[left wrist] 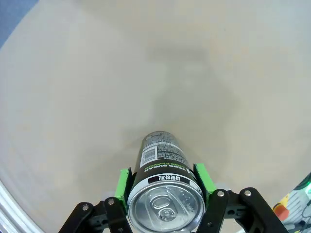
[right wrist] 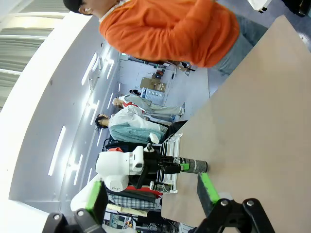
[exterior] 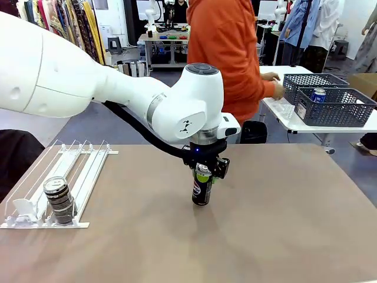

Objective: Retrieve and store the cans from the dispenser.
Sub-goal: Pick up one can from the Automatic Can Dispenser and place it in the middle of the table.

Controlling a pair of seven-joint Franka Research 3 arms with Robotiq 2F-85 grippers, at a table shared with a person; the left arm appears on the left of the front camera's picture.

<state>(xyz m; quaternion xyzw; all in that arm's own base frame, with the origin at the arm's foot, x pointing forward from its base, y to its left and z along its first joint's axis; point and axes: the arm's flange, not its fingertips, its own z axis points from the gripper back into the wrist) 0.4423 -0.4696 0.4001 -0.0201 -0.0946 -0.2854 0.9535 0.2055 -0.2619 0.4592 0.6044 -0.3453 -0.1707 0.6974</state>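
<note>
1. Left gripper [exterior: 204,170] clamped on the black can [exterior: 201,188], green pads [left wrist: 123,187] pressing opposite sides just under the silver rim.
2. Can upright, straight below the wrist, base at or just above the table [exterior: 283,218]; cannot tell which.
3. Looks: slim, black, yellow-green lettering, white label panel, silver top with the pull tab unopened.
4. Handling, as a judgement: probably full, so some weight. Stiff under a modest squeeze, but thin-walled enough to dent if crushed. Smooth painted metal, likely slippery. Best held high on the body near the rim, as here, and kept vertical.
5. Second can [exterior: 59,197] sitting in the dispenser [exterior: 88,168], at its stopper end, well off to the gripper's left.
6. Grey basket [exterior: 347,112] far beyond the gripper to its right, blue can [exterior: 318,94] inside, the person's hand [exterior: 274,88] at its near end.
7. Right gripper [right wrist: 150,194] with jaws apart, nothing between them.
</note>
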